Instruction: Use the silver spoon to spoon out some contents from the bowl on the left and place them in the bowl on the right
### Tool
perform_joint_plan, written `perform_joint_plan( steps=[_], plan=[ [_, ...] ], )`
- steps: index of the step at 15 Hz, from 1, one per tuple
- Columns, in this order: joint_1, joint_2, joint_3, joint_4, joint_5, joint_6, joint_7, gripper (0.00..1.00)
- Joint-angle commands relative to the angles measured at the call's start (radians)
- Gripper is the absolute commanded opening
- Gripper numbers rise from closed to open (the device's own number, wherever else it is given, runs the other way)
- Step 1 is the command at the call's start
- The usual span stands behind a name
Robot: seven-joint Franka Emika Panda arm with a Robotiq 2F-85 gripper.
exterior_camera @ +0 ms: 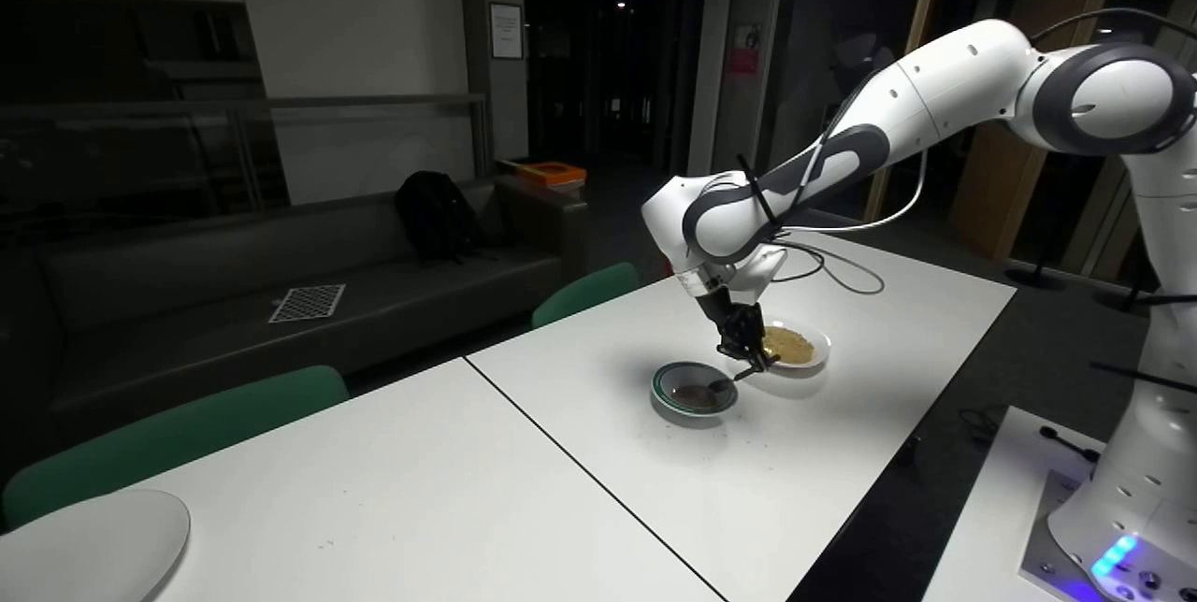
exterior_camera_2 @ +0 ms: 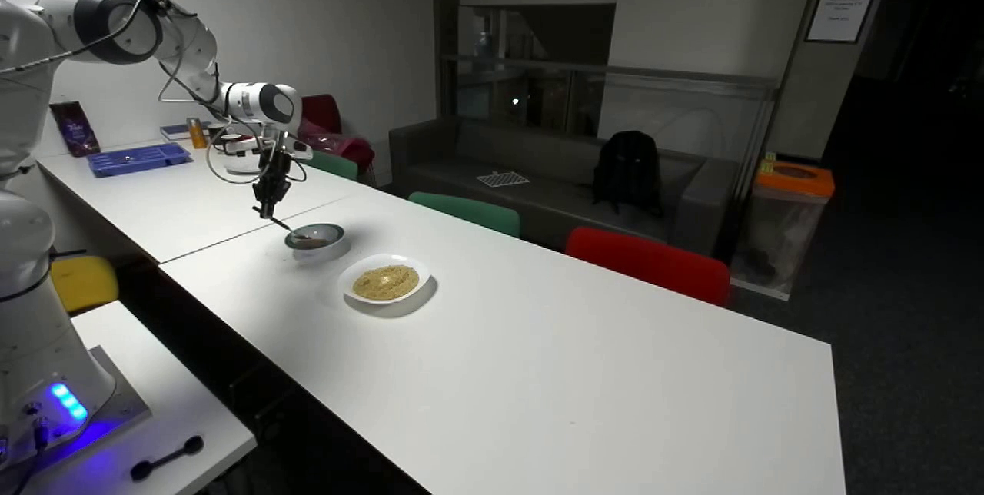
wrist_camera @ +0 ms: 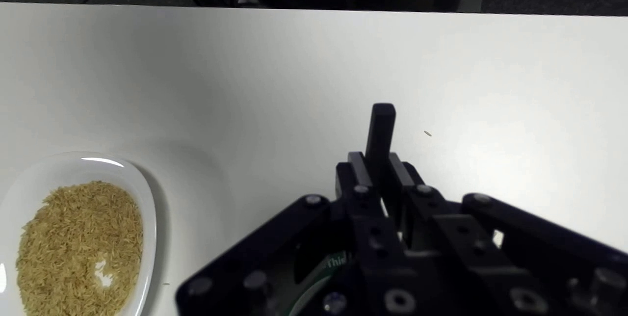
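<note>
A green-rimmed bowl (exterior_camera: 685, 372) with brownish contents stands on the white table; it also shows in an exterior view (exterior_camera_2: 327, 229). A white oval bowl (exterior_camera: 820, 345) of rice stands beside it, also seen in an exterior view (exterior_camera_2: 424, 272) and at the left of the wrist view (wrist_camera: 149, 237). My gripper (wrist_camera: 379, 171) is shut on the handle of a dark-looking spoon (wrist_camera: 380, 132). The gripper (exterior_camera_2: 267, 212) is above and beside the green-rimmed bowl. The spoon (exterior_camera_2: 281, 224) slants down with its head inside that bowl. In the wrist view my gripper hides most of that bowl and the spoon head.
Rice (wrist_camera: 81, 252) covers the white bowl's floor, with a small bare spot. A few loose grains lie on the table. A blue tray (exterior_camera_2: 138, 160), a dark purple bag (exterior_camera_2: 74, 128) and an orange bottle (exterior_camera_2: 197, 133) stand farther along the table. Chairs line the table's far side.
</note>
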Motion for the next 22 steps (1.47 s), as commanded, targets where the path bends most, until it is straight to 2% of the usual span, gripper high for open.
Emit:
perform_joint_plan(
  steps=[1,14,22],
  plan=[
    [0.003,0.031,0.003,0.078,0.024,-0.085,-0.012,0.03],
    [-0.002,0.097,-0.001,0.157,0.101,-0.187,-0.012,0.03],
    [-0.011,0.108,-0.011,0.174,0.102,-0.187,-0.017,0.03]
  ],
)
